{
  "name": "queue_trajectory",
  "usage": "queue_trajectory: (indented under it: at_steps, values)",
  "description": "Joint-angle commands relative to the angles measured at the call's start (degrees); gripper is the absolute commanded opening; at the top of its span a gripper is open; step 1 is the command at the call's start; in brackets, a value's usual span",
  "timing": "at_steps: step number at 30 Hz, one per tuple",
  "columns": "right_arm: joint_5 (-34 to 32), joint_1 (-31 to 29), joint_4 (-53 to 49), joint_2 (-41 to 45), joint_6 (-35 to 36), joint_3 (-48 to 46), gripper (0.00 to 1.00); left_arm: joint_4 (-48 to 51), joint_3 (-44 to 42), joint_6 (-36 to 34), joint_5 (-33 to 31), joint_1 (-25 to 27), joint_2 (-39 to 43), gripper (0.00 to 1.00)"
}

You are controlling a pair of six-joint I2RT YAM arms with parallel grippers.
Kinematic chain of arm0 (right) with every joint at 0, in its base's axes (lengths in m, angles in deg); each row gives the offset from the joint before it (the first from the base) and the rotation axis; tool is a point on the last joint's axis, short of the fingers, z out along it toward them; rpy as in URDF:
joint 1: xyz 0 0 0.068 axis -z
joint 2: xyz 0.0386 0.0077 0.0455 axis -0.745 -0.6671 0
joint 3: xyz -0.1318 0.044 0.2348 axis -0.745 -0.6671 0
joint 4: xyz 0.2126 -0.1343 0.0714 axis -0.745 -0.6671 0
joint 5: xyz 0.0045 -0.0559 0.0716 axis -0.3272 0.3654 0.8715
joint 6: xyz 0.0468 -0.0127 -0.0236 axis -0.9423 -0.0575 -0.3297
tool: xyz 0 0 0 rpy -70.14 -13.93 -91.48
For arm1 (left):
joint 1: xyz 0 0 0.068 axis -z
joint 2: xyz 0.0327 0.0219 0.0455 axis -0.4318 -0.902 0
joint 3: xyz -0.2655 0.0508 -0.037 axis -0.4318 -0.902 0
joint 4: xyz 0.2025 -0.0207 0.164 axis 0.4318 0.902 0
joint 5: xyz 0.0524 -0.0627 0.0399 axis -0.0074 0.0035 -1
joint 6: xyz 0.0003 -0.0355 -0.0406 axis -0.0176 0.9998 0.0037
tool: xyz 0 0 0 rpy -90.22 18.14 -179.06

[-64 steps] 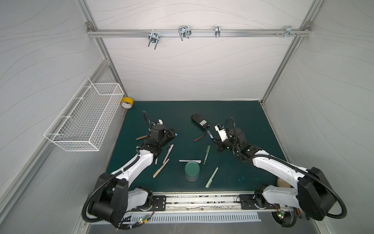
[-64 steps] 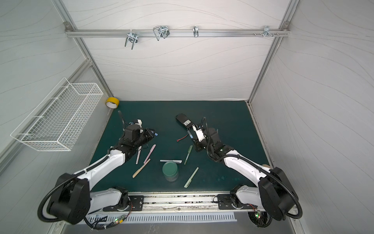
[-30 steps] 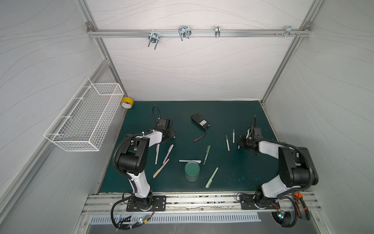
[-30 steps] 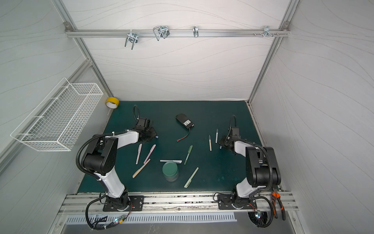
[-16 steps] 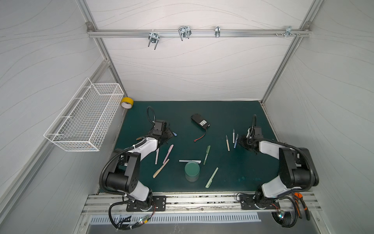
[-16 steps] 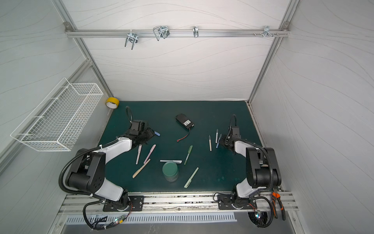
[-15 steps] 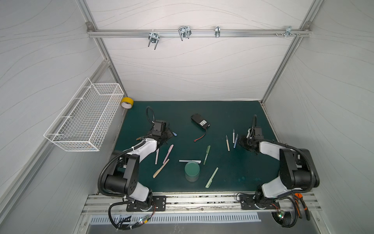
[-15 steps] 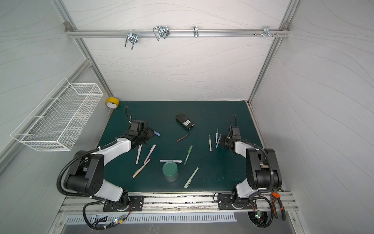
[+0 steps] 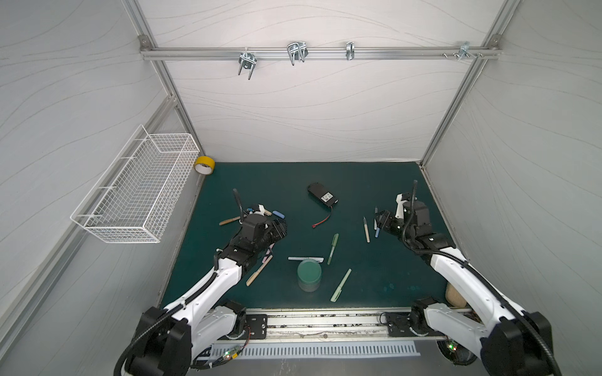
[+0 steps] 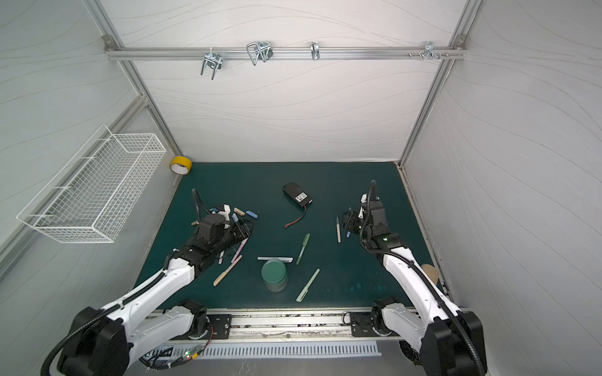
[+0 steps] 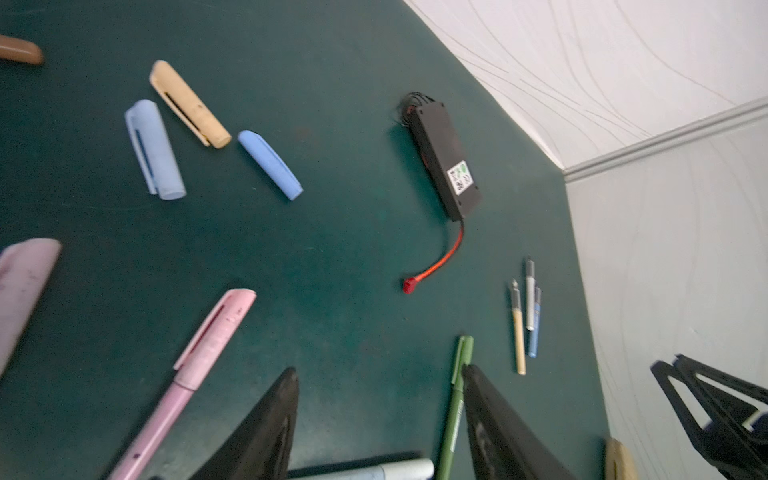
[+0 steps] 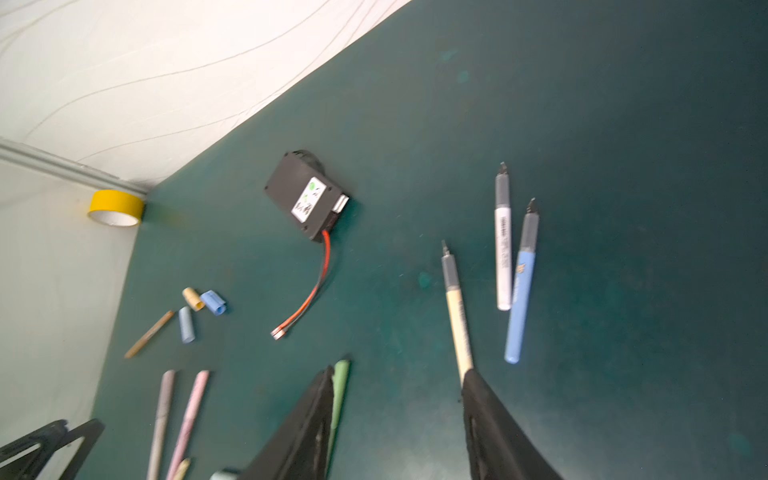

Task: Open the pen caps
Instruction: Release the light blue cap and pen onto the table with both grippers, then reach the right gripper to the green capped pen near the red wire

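Three loose pen caps lie at the left rear: a blue cap [image 11: 270, 164] [image 9: 278, 214], a tan cap [image 11: 189, 104] and a pale blue cap [image 11: 154, 149]. My left gripper [image 11: 379, 370] [image 9: 280, 229] hovers open just in front of them, nothing between its fingers. Three uncapped pens lie side by side at the right: tan [image 12: 457, 316], white [image 12: 503, 249] and blue [image 12: 519, 291]. My right gripper [image 12: 398, 372] [image 9: 381, 221] stands open and empty beside them. Capped pens remain mid-table: pink [image 11: 187, 374], dark green [image 9: 332, 249], pale green [image 9: 340, 285], white [image 9: 305, 258], tan [image 9: 259, 275].
A black battery pack [image 9: 321, 197] with a red wire lies at centre rear. A green round container [image 9: 309, 276] stands near the front middle. Yellow tape [image 9: 204, 164] sits in the back left corner. A brown pen [image 9: 229, 220] lies left. A wire basket [image 9: 140, 192] hangs on the left wall.
Both grippers have opened. The blue cap now lies loose beside the tan cap at left, and the blue pen body lies beside the other two at right. Both grippers have drawn away.
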Motion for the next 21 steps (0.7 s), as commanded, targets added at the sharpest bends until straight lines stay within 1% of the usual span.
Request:
queue_trajectory:
  at_steps: [1, 3, 6, 9, 11, 15, 18, 21]
  values:
    - [-0.80, -5.75, -10.40, 0.19, -2.11, 2.37, 0.52, -0.25, -0.26, -1.32, 4.49, 0.19, 2.33, 0.62]
    - [-0.32, -9.40, -10.93, -1.23, -4.16, 2.03, 0.54, 1.19, 0.11, -4.42, 6.48, 0.16, 2.65, 0.61]
    - [0.06, -13.94, -9.66, -4.88, -6.86, 1.52, 0.51, 0.99, -0.50, -5.98, 8.63, 0.23, 2.70, 0.60]
    - [-4.59, -19.16, -10.49, -9.01, -9.69, 2.89, 0.51, -0.02, -0.78, -6.00, 10.29, 0.23, 1.42, 0.60]
    - [-8.04, -21.70, -11.17, -11.65, -13.03, 3.63, 0.52, 0.16, -0.35, -6.27, 10.72, 0.23, 0.66, 0.60]
    - [-10.46, -25.93, -7.74, -16.37, -17.50, 3.60, 0.52, -0.50, -0.92, -6.30, 11.17, 0.25, 0.37, 0.60]
    - [-11.05, -28.39, -6.15, -21.37, -18.55, 5.70, 0.52, -0.32, -1.24, -6.27, 10.66, 0.34, 0.39, 0.60]
    - [-9.85, -30.09, -4.75, -27.70, -18.91, 8.88, 0.51, -0.24, -1.27, -6.04, 10.57, 0.32, 0.15, 0.61]
